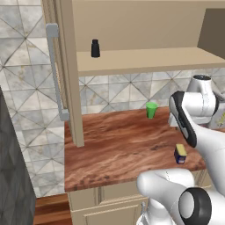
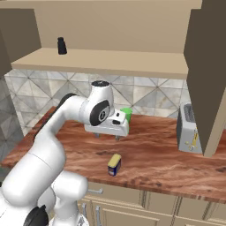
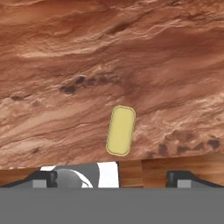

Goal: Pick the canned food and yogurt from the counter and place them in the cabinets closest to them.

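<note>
The canned food (image 2: 114, 164) stands near the front edge of the wooden counter (image 2: 150, 154), a short dark blue can with a yellow top, also in the left base view (image 1: 180, 154). My gripper (image 2: 107, 136) hangs above the counter, pointing down, a little behind the can and apart from it. In the hand view the can's yellow top (image 3: 120, 130) lies just ahead of the open gripper (image 3: 111, 177), with nothing between the fingertips (image 3: 43, 177). The wall cabinet stands open above, its shelf (image 1: 145, 59) bare but for one bottle. The yogurt is the green cup at the back of the counter.
A black shaker bottle (image 1: 95, 48) stands on the cabinet shelf. A green cup (image 1: 151, 110) sits at the back of the counter by the tiled wall. A toaster (image 2: 189, 128) stands to the right, under an open cabinet door (image 2: 207, 75). Another open door with a grey handle (image 1: 55, 70) hangs left.
</note>
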Tool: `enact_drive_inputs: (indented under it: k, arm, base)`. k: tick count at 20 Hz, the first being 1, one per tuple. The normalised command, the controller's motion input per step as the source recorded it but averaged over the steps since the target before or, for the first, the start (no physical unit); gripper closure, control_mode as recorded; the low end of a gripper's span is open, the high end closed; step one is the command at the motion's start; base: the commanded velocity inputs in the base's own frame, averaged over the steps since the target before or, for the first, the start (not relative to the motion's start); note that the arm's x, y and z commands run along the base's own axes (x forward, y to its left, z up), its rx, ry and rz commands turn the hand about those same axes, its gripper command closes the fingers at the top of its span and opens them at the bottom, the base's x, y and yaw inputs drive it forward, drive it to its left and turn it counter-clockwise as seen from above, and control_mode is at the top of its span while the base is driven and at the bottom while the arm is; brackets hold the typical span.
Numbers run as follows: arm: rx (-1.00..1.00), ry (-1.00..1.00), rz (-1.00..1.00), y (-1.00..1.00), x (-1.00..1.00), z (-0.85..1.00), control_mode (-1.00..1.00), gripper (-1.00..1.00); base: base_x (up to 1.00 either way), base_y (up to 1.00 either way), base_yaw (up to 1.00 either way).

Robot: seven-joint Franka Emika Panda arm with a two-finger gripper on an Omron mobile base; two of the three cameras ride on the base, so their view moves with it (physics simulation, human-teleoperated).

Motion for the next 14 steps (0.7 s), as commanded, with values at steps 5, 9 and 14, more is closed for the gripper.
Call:
enact_drive_inputs:
  k: [5, 9, 14]
  arm:
    - [0.00, 0.00, 0.02, -0.19, -0.04, -0.42, -1.00, -1.00]
    - [0.00, 0.00, 0.02, -0.18, -0.03, -0.47, -1.00, -1.00]
    - [0.00, 0.00, 0.00, -0.04, 0.00, -0.47, -1.00, -1.00]
  base:
    - [0.00, 0.00, 0.00]
    - [0.00, 0.00, 0.00]
    - [0.00, 0.00, 0.00]
